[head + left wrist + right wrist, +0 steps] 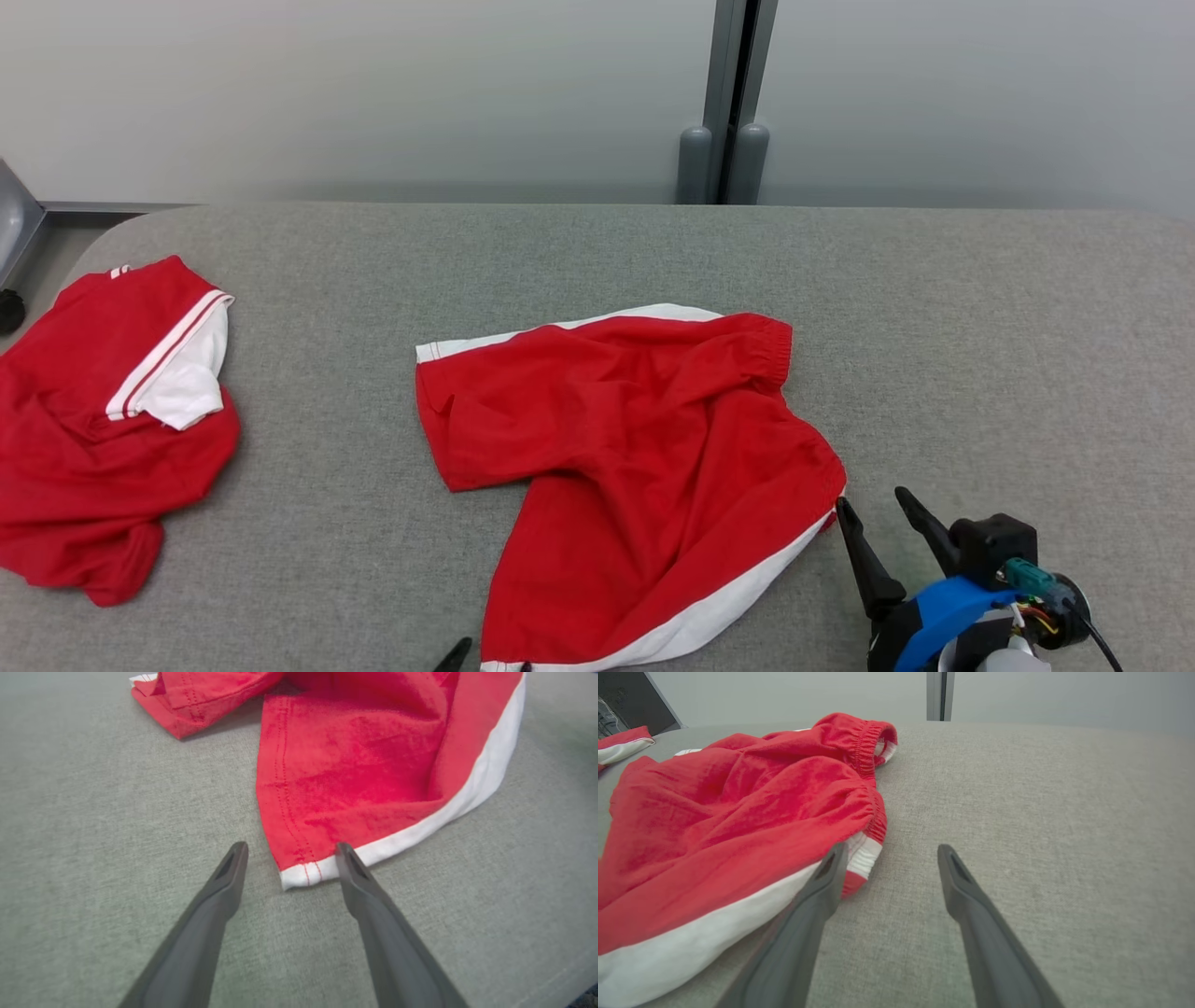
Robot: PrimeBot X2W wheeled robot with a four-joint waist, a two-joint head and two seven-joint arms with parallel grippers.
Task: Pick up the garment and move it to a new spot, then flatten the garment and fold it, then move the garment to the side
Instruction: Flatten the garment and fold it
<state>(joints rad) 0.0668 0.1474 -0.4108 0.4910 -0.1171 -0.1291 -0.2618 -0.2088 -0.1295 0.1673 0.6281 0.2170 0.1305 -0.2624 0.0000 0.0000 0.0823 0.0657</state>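
The garment (635,448) is a pair of red shorts with white side stripes, spread loosely on the grey cloth-covered table (980,355), waistband toward the right. My right gripper (873,504) stands open just off the waistband's near corner (864,858), its left finger touching the cloth edge. At the bottom edge of the head view my left gripper (490,658) is open, and the hem corner of the near leg (303,872) lies between its fingertips on the table. Neither gripper holds the fabric.
A second red and white garment (103,429) lies crumpled at the table's left end. A grey wall with a dark vertical post (733,103) stands behind the table. Bare grey cloth stretches to the right of the shorts.
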